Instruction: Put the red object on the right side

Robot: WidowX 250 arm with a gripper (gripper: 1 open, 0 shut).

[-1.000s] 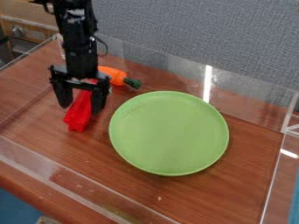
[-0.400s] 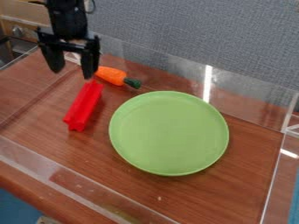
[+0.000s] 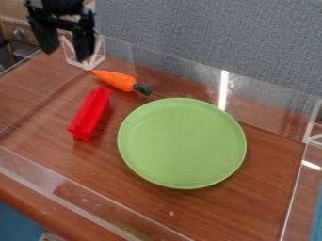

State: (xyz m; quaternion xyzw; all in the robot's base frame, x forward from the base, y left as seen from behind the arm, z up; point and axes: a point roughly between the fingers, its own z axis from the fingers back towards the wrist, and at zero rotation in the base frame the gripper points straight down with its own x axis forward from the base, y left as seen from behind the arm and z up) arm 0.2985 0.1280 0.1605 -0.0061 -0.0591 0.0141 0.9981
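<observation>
The red object (image 3: pixel 88 114), a ridged bright red bar, lies flat on the wooden table left of the green plate (image 3: pixel 183 141). An orange carrot (image 3: pixel 116 81) with a dark green tip lies just behind it. My gripper (image 3: pixel 63 49) hangs high at the top left, above and behind the bar, pointing down. Its two dark fingers stand open with nothing between them, well clear of the red object.
Clear acrylic walls (image 3: pixel 227 85) fence the wooden table on all sides. The green plate fills the middle. Bare wood (image 3: pixel 283 141) shows to the plate's right, up to the right wall.
The gripper has risen from straddling the red bar's upper end to well above it, staying open. The red bar lies on the table, left behind; carrot and plate have not moved.
</observation>
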